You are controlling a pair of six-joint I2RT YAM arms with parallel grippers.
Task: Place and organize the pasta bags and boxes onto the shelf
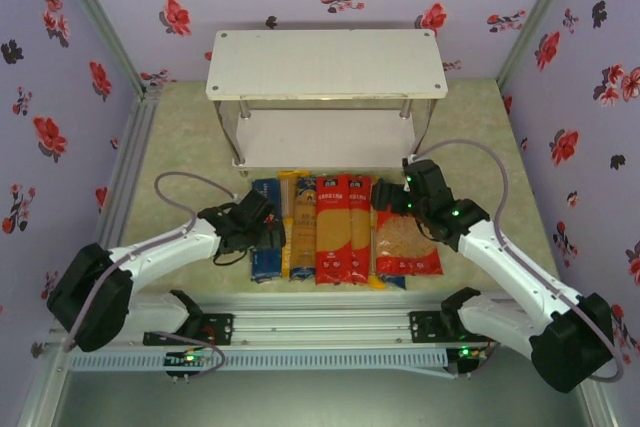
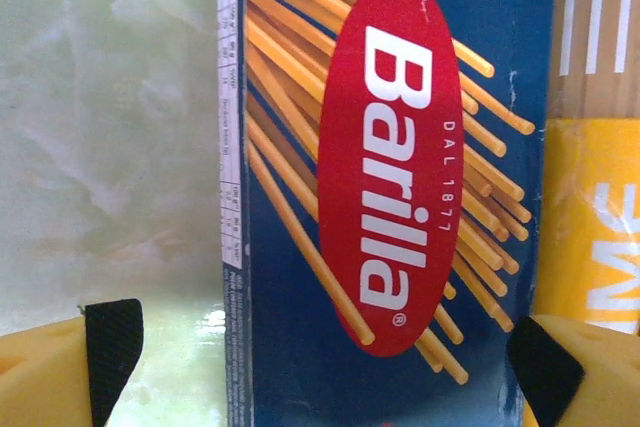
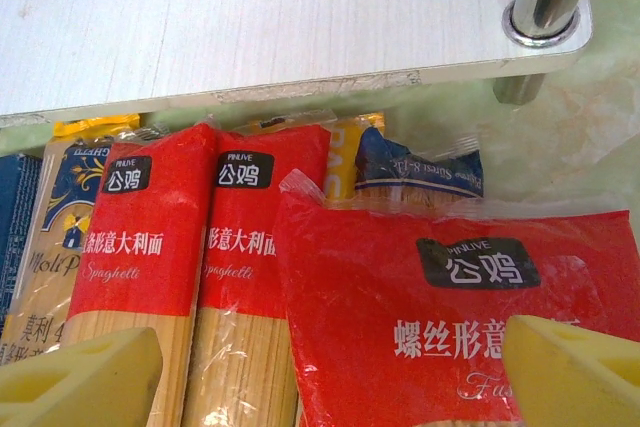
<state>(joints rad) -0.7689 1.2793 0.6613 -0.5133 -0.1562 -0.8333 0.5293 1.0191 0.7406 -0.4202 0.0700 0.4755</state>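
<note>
- The left gripper [image 2: 335,362] hangs wide open over the blue pasta box [image 2: 385,187], one finger on each side. The box lies at the left end of the row on the table [image 1: 180,147].
- The right gripper [image 3: 330,372] is spread open above the wide red bag [image 3: 450,327] at the row's right end.
- Between them lie two yellowish bags [image 1: 300,227] and two long red bags [image 1: 342,227].
- Just beyond the row stands the shelf [image 1: 325,62].
</note>
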